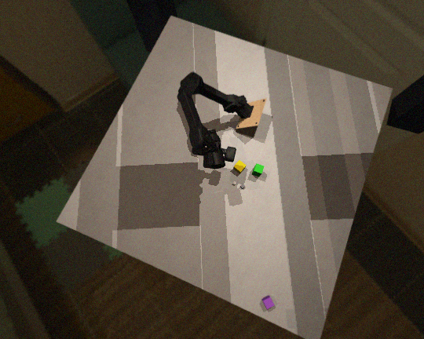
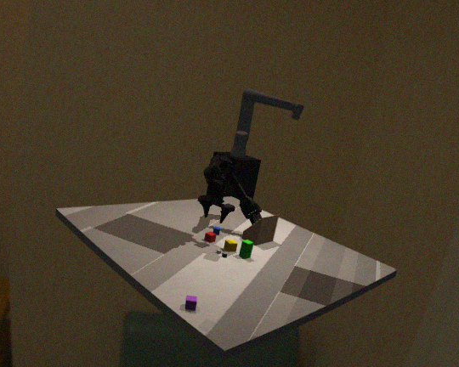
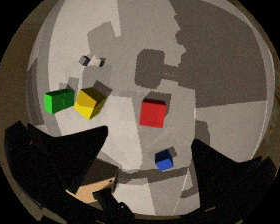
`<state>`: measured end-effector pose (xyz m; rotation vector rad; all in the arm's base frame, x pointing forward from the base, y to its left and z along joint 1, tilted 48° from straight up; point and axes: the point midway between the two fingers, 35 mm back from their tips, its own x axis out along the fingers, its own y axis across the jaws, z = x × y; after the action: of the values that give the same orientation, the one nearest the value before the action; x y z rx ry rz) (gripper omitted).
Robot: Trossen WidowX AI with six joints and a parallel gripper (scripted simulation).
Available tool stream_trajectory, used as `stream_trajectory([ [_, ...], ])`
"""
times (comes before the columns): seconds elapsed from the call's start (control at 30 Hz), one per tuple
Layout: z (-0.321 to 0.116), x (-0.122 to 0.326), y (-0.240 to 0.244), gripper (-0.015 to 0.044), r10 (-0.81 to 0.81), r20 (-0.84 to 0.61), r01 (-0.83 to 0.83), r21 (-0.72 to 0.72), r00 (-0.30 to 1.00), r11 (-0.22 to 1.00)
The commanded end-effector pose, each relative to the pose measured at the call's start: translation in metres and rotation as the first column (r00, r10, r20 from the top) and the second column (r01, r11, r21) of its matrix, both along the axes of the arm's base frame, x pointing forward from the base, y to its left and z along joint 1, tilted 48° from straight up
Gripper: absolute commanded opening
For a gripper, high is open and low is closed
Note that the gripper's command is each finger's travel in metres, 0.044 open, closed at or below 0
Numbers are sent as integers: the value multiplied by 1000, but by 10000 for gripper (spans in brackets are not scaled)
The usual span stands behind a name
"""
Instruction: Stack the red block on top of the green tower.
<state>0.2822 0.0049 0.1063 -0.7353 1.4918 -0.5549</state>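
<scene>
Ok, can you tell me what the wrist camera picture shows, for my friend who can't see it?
The open gripper hangs above a red block, with a small blue block near it. A yellow block and the green tower sit left.

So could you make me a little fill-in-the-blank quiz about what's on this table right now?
1. The black end effector hangs over the small red cube, its fingers ____.
2. The small yellow cube sits between the red cube and the tall ____ block.
3. Alone near the table's edge lies a small ____ cube.

Missing words: open; green; purple
</scene>
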Motion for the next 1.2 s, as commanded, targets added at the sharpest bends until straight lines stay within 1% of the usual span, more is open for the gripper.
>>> stream_trajectory([
  [0.0,-3,-1,-3,440,8,-11,-8,-8,1000,1000],
  [0.3,-36,1,-39,440,8,-10,-8,-10,1000,1000],
  [1.17,-59,2,-64,440,8,-9,-8,-10,1000,1000],
])
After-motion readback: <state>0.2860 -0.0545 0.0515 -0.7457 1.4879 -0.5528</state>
